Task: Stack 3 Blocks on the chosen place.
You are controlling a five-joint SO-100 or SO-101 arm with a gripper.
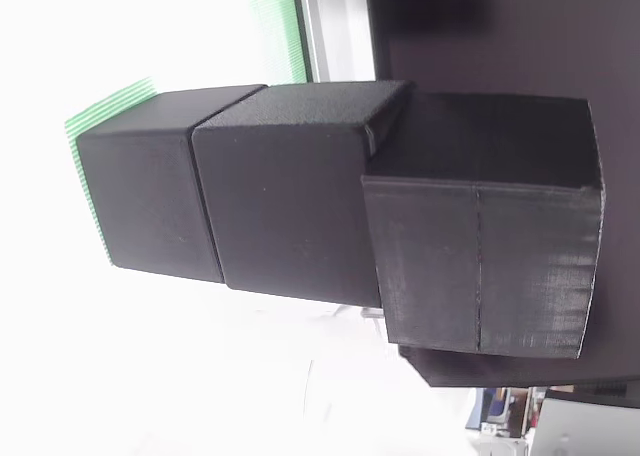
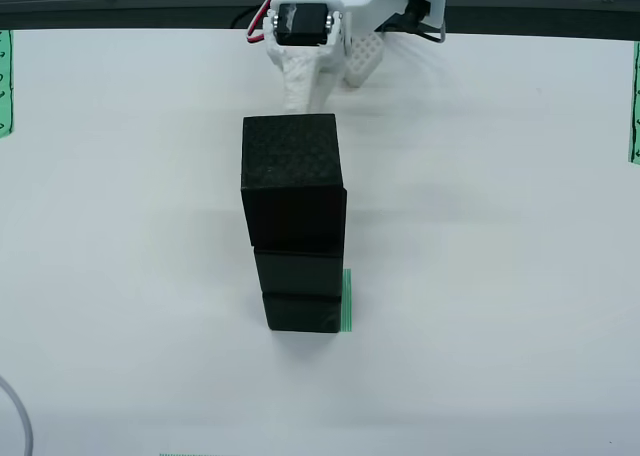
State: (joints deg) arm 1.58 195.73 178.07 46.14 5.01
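Three black blocks stand stacked on the chosen place. The view from the side is turned on its side, so the stack runs left to right: bottom block [image 1: 150, 191], middle block [image 1: 285, 206], top block [image 1: 480, 266]. The top block sits offset from the middle one, overhanging it. The green striped patch [image 1: 100, 116] shows under the bottom block. From above, the top block [image 2: 292, 166] covers most of the middle block [image 2: 298, 266] and bottom block [image 2: 300, 311], with the patch's edge [image 2: 347, 301] showing at the right. My white gripper [image 2: 335, 81] is just behind the stack, open and holding nothing.
A large dark monitor screen [image 1: 500, 36] stands behind the stack in the side view, next to a long green striped strip [image 1: 275, 16]. From above, green strips [image 2: 5, 81] [image 2: 635, 101] mark the white table's left and right edges, and a grey cable [image 2: 15, 416] curves at the lower left.
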